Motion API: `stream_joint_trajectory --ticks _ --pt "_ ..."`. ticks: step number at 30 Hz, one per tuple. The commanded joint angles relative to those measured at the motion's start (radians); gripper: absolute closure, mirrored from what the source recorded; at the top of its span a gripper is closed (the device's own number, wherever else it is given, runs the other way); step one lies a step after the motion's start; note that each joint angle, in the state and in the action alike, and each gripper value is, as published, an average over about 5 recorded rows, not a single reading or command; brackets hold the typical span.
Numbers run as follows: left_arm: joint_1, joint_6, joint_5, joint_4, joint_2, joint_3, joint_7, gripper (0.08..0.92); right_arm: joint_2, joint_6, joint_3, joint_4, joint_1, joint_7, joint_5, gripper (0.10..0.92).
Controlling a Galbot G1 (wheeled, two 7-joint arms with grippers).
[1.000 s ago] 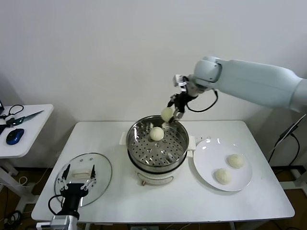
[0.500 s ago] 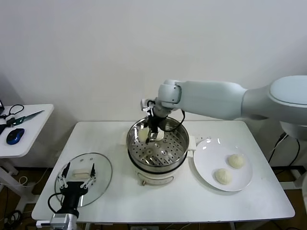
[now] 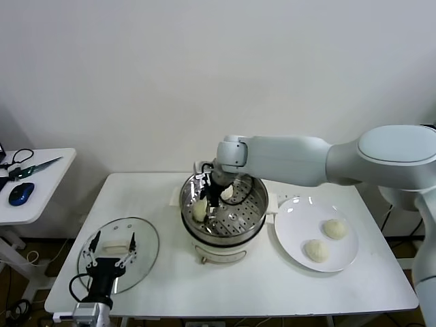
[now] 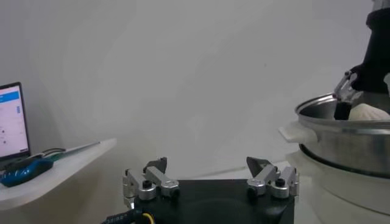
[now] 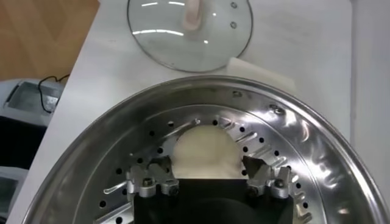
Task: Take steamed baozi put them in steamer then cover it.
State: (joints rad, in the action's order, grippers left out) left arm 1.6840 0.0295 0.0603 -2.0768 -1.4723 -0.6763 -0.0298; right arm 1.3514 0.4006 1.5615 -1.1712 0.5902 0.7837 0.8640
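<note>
The steamer (image 3: pixel 185 202) stands mid-table, a steel pot on a cream base. My right gripper (image 3: pixel 208 198) reaches down into its left side. It is open, fingers either side of a steamed baozi (image 5: pixel 205 152) that rests on the perforated tray (image 5: pixel 277 152). A second baozi (image 3: pixel 227 193) lies toward the back of the tray. Two more baozi (image 3: pixel 334 228) (image 3: pixel 316 250) sit on the white plate (image 3: pixel 294 228) to the right. My left gripper (image 3: pixel 111 242) hangs open and empty over the glass lid (image 3: pixel 144 240) at the table's front left.
The lid's white handle (image 5: pixel 193 13) shows in the right wrist view. A small side table (image 3: pixel 42 178) at the left carries a blue mouse (image 3: pixel 20 193) and scissors. The left wrist view shows the steamer's wall (image 4: pixel 347 139) and a laptop screen (image 4: pixel 9 119).
My right arm swung from above the steamer's far rim down into its left side with the baozi. Its jaws opened and the baozi now rests on the tray. The left arm stayed put.
</note>
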Motion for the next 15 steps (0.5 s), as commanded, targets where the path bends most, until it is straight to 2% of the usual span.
stream_joint_trajectory --ticks 1,10,15 --pt "0.001 0.000 0.000 0.002 0.000 0.000 0.000 0.177 -0.029 0.001 -0.013 -0.018 0.021 0.013 -0.001 0.204" --pt "0.005 -0.004 0.009 -0.008 -0.002 0.003 -0.001 0.177 -0.249 -0.101 0.041 -0.094 0.252 0.178 -0.032 0.203" --pt "0.004 -0.007 0.014 -0.010 -0.004 0.004 -0.002 0.177 -0.402 -0.146 0.077 -0.162 0.321 0.237 -0.096 0.203"
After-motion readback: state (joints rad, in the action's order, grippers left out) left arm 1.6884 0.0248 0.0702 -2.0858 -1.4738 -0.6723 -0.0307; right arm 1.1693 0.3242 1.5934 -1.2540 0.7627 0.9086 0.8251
